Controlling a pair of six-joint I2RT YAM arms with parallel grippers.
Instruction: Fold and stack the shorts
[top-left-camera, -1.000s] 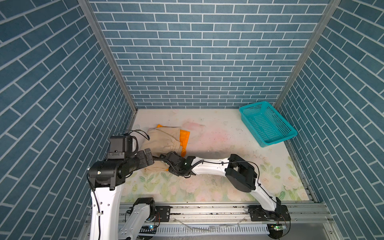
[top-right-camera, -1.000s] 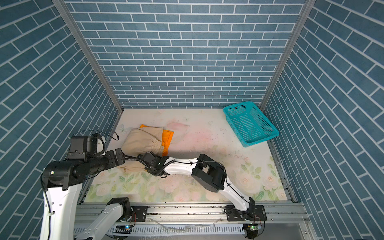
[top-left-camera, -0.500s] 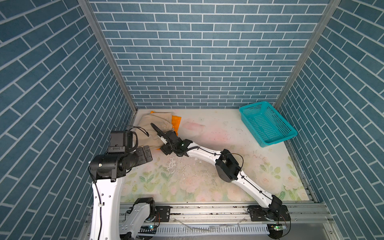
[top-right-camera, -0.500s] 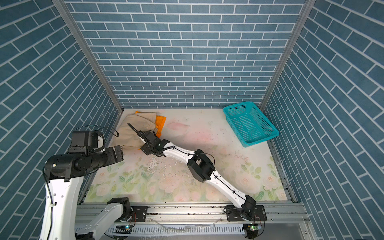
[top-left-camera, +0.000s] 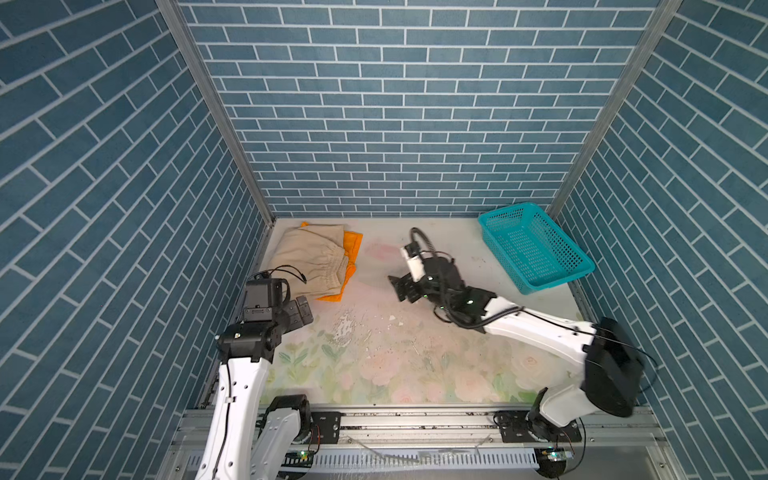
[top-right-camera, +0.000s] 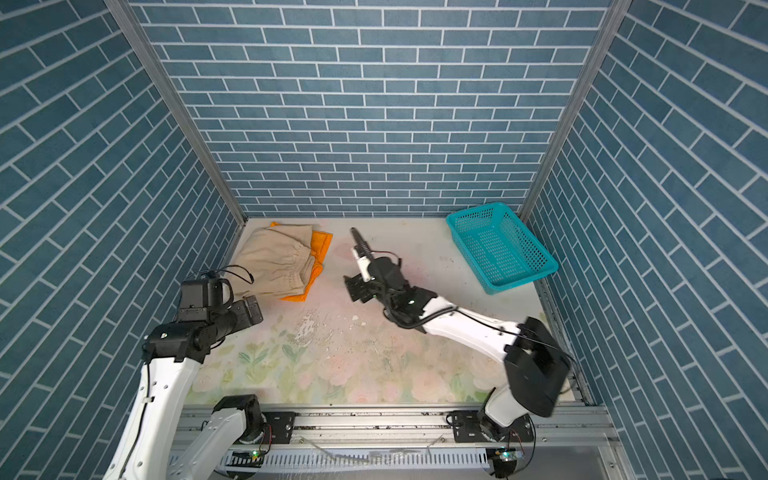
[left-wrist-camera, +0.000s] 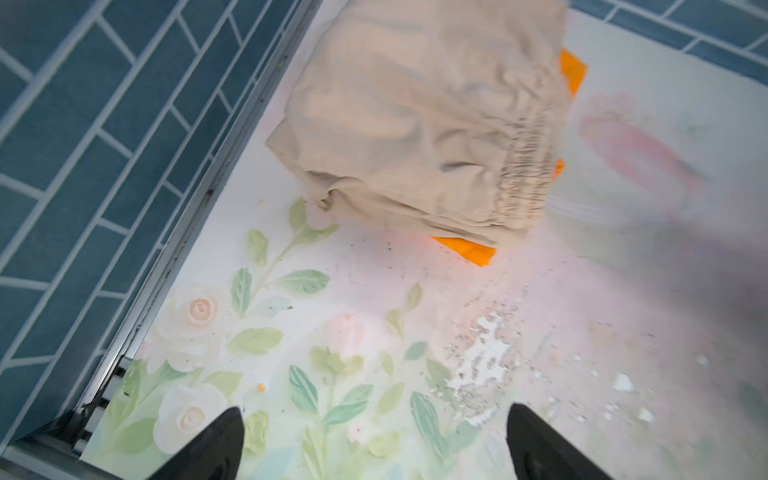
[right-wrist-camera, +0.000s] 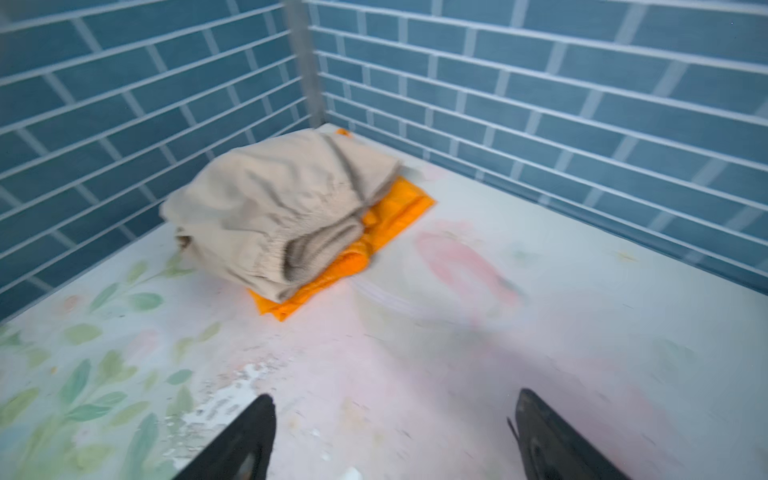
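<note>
**2 pairs stacked in the far left corner, both grippers empty**

In both top views the beige shorts (top-left-camera: 309, 259) lie folded on the orange shorts (top-left-camera: 352, 245) at the far left corner of the worktop (top-left-camera: 415, 365), with orange showing along 2 edges. The left gripper (top-left-camera: 302, 313) hovers near the stack's near edge. The right gripper (top-right-camera: 356, 289) is well apart, around mid-worktop. A teal basket (top-left-camera: 513, 206) fills the far right corner.

The left wrist view shows the left gripper's jaws wide with nothing between them. It also shows the beige pair's gathered waistband up close, detail too small from above.

The right wrist view shows the right gripper's jaws equally wide and empty. It shows the stack's height and bulging folds, which the top views flatten.

Both pairs look light, soft and limp. Pinched by 1 layer, they would likely sag open. The thick waistband, or all layers at a folded edge, seems the safest hold.
</note>
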